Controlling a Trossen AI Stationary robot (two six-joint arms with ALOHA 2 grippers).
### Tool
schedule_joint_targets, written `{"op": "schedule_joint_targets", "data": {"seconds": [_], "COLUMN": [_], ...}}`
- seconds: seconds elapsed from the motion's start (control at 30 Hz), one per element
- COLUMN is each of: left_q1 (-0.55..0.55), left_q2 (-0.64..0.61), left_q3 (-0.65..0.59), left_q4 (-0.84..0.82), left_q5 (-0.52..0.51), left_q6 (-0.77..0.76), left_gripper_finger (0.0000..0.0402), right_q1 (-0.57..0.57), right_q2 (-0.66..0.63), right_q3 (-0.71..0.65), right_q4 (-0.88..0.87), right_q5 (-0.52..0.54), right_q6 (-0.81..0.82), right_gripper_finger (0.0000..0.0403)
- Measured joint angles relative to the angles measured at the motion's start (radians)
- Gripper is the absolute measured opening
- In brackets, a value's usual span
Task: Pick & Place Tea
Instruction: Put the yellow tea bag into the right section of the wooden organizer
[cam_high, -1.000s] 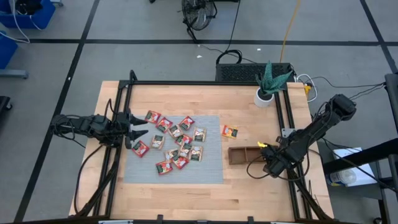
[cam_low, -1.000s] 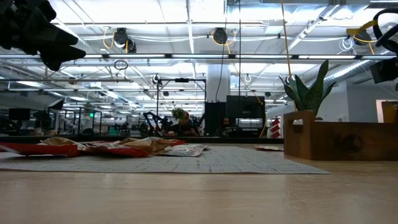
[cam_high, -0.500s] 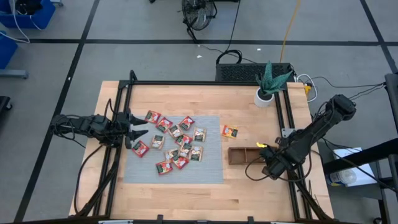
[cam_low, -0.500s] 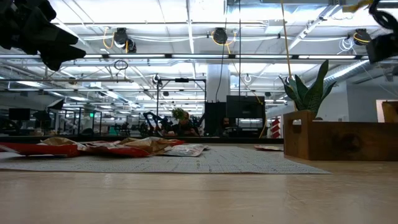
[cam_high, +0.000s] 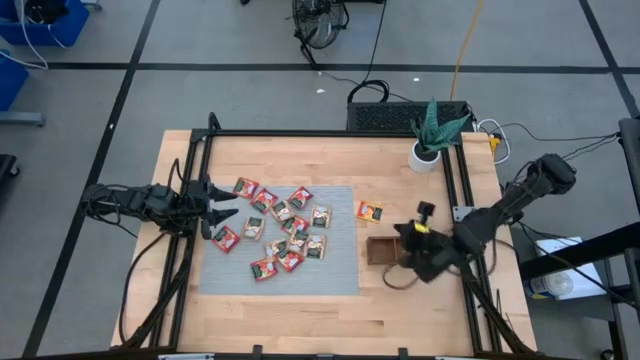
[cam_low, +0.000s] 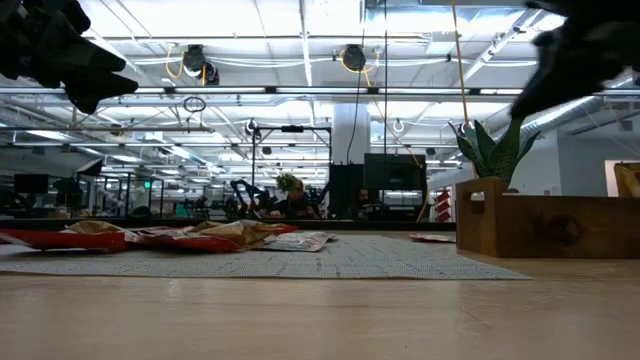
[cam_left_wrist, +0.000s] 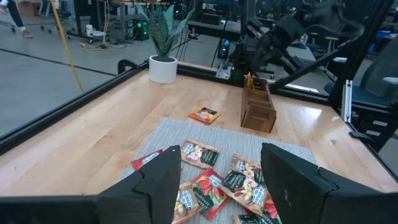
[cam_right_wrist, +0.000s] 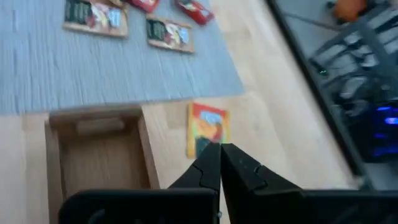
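Right gripper (cam_high: 413, 247) has risen from the wooden tray's right end, now above it; left gripper (cam_high: 222, 213) hasn't budged. Right gripper's fingers are pressed together, nothing between them; in its wrist view they point at the lone yellow-orange sachet (cam_right_wrist: 207, 129) lying just beside the tray. Left gripper hangs at the mat's (cam_high: 340, 275) 9 o'clock edge, fingers apart, empty. Tea sachets (cam_high: 283, 229) sit in a loose overlapping cluster over most of the mat; the lone sachet is off the mat at its 3 o'clock, about 11 o'clock from the tray. Sachets look light, thin, crinkly, probably slippery foil; flat on the surface, so best pinched by an edge or raised corner.
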Motion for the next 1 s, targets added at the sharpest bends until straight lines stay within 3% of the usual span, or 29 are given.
{"op": "schedule_joint_targets", "data": {"seconds": [0.2,0.33,0.5,0.7,0.83,1.0], "left_q1": [0.000,0.000,0.000,0.000,0.000,0.000], "left_q2": [0.000,0.000,0.000,0.000,0.000,0.000], "left_q3": [0.000,0.000,0.000,0.000,0.000,0.000], "left_q4": [0.000,0.000,0.000,0.000,0.000,0.001], "left_q5": [0.000,0.000,0.000,0.000,0.000,0.000], "left_q6": [0.000,0.000,0.000,0.000,0.000,0.000], "left_gripper_finger": [0.0223,0.0223,0.0223,0.0223,0.0223,0.0223], "right_q1": [-0.317,-0.523,-0.678,-0.719,-0.748,-0.789], "right_q2": [0.000,0.036,0.177,0.386,0.478,0.525], "right_q3": [0.000,0.001,0.001,0.015,0.058,0.080], "right_q4": [0.307,0.373,0.420,0.507,0.481,0.450], "right_q5": [-0.344,-0.566,-0.664,-0.721,-0.725,-0.802], "right_q6": [-0.306,-0.454,-0.567,-0.627,-0.619,-0.580], "right_gripper_finger": [0.0006,0.0054,0.0159,0.0260,0.0284,0.0272]}}
